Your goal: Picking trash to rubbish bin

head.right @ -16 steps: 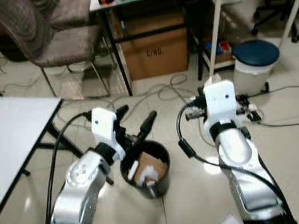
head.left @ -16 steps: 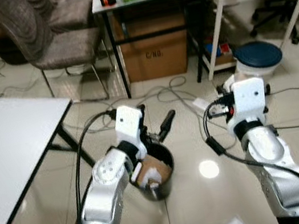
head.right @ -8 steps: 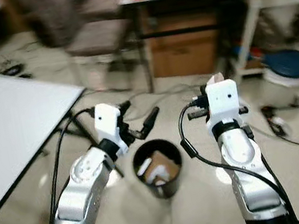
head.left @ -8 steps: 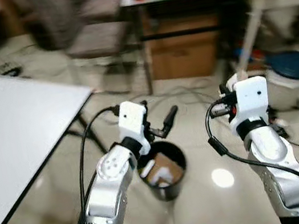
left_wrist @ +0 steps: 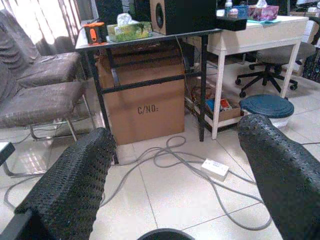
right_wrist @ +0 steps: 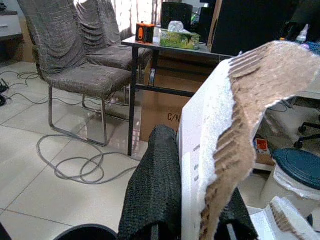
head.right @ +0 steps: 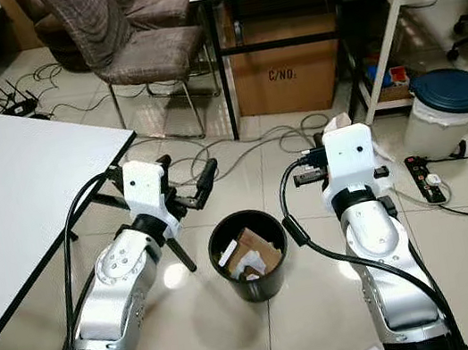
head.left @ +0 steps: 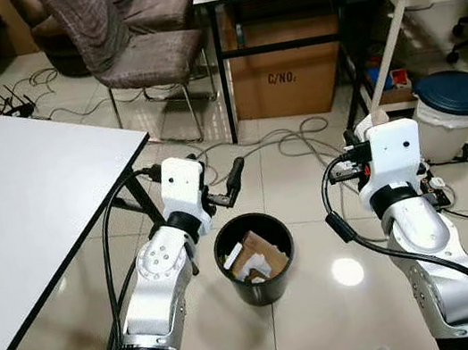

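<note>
glossy pale tiles carry everything. right gripper (right_wrist: 192,200) is clamped on a torn piece of brown corrugated cardboard with a white face (right_wrist: 225,130), held upright, and stands beside and above the round black rubbish bin (head.left: 252,259), which lies toward the robot's left and lower. left gripper (left_wrist: 175,165), fingers spread apart and empty, hovers just over the bin's other edge. cardboard scraps (head.left: 253,258) already lie inside.

Open bin (head.left: 253,258) mouth, white table (head.left: 16,222) crowding left, cables (head.left: 274,142) behind
</note>
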Robot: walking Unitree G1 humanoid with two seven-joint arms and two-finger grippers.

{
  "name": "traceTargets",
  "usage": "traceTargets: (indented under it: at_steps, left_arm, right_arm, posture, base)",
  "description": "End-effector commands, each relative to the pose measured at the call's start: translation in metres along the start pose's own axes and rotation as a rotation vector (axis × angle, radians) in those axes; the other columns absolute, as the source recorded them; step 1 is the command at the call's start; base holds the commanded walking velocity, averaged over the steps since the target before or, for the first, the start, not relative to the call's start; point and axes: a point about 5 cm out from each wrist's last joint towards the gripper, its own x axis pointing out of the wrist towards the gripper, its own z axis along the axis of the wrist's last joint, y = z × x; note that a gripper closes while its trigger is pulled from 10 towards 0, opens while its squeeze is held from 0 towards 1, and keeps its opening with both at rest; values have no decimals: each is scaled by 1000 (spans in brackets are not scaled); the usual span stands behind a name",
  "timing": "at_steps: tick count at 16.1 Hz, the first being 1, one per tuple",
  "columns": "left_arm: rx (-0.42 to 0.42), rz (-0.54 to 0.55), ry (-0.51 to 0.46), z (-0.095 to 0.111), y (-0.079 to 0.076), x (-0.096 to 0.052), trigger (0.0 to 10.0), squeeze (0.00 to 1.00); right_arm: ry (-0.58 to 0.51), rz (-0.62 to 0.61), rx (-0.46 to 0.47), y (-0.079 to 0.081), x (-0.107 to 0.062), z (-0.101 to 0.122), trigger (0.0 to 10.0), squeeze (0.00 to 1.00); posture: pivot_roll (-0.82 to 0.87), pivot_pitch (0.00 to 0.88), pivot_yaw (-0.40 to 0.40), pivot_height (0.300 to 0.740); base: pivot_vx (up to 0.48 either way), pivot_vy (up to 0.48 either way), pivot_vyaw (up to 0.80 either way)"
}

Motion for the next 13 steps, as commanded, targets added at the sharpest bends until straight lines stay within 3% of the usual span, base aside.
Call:
traceTargets:
  at_steps: [1, 4, 10, 13]
  left_arm:
    - [17, -5, -4, 2, -1, 3, 10000, 0]
    - [28, 20, 6, 0, 1, 4, 10000, 0]
    - [85, 148, 33, -7, 31, -6, 10000, 0]
    - [117, 226, 50, -12, 55, -25, 10000, 0]
  right_arm:
    - [-13, -2, 0, 1, 0, 2, 10000, 0]
    - [-16, -4, 1, 1, 0, 2, 10000, 0]
    - [-36, -13, -16, -2, -3, 4, 10000, 0]
    - [-43, -34, -26, -10, -15, 4, 10000, 0]
  posture:
    - [-91, 97, 73, 740]
    - [-91, 97, 76, 740]
    - [-93, 95, 79, 740]
    - [-94, 98, 80, 740]
  base:
    - [0, 0, 0]
    - [0, 0, 0]
    - [0, 0, 0]
    - [0, 0, 0]
